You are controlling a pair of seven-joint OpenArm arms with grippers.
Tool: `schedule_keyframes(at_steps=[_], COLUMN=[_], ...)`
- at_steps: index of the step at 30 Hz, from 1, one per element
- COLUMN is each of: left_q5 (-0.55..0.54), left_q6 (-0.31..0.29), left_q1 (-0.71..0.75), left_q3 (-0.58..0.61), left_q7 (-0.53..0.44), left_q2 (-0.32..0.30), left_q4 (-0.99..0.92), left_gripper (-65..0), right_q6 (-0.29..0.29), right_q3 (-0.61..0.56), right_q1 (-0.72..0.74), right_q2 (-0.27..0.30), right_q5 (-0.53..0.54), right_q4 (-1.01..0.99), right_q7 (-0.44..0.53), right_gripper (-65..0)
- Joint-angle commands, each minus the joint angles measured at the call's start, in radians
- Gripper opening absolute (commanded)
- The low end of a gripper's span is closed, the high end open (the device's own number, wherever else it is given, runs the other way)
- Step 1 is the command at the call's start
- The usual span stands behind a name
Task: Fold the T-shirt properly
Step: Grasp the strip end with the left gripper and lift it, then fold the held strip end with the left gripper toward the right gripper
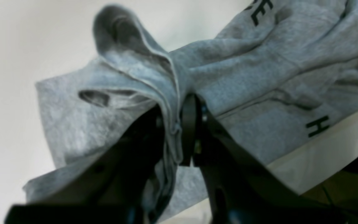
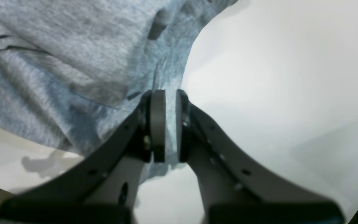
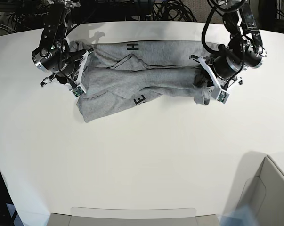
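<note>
Left claw pinching a heather-grey cotton T-shirt at one end.
We see the left claw closed on a bunched fold of the shirt, the right claw empty above it. The shirt lies stretched and rumpled between them on the white table, black block letters showing on two folds.

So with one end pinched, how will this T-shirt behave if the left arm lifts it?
The T-shirt is probably floppy: it already bunches into folds at the left gripper. Its middle would likely sag below the grip. It looks light, and the knit seems unlikely to slip from the right gripper.
</note>
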Motion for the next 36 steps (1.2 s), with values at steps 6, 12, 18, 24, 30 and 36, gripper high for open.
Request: schedule_keyframes(at_steps=[6, 12, 18, 24, 30, 36], left_q5=[-0.022, -0.02, -0.02, -0.02, -0.022, -0.026], left_q6=[0.086, 0.146, 0.146, 0.149, 0.151, 0.147], left_q1=[-0.007, -0.009, -0.01, -0.006, -0.013, -0.015], left_q3=[0.091, 0.152, 0.2, 0.266, 0.263, 0.165], left_q7=[-0.096, -0.128, -0.12, -0.131, -0.131, -0.131], left_q2=[-0.005, -0.008, -0.033, -0.079, -0.076, -0.033], left_q4=[0.014, 0.009, -0.003, 0.003, 0.003, 0.043], left_gripper=[-65.0, -65.0, -65.0, -40.2, -37.0, -39.4], right_q6=[0.011, 0.011, 0.011, 0.011, 0.011, 0.011], right_q3=[0.0, 0.0, 0.0, 0.0, 0.0, 0.003], right_q1=[0.011, 0.011, 0.011, 0.011, 0.011, 0.009], right_q2=[0.004, 0.004, 0.004, 0.004, 0.004, 0.004], right_q5=[0.004, 0.004, 0.001, 0.001, 0.001, 0.001], right_q4=[0.019, 0.019, 0.019, 0.019, 0.019, 0.019], right_q7=[0.011, 0.011, 0.011, 0.011, 0.011, 0.011], right_gripper=[-58.2, -58.2, -58.2, -58.2, -58.2, -58.2])
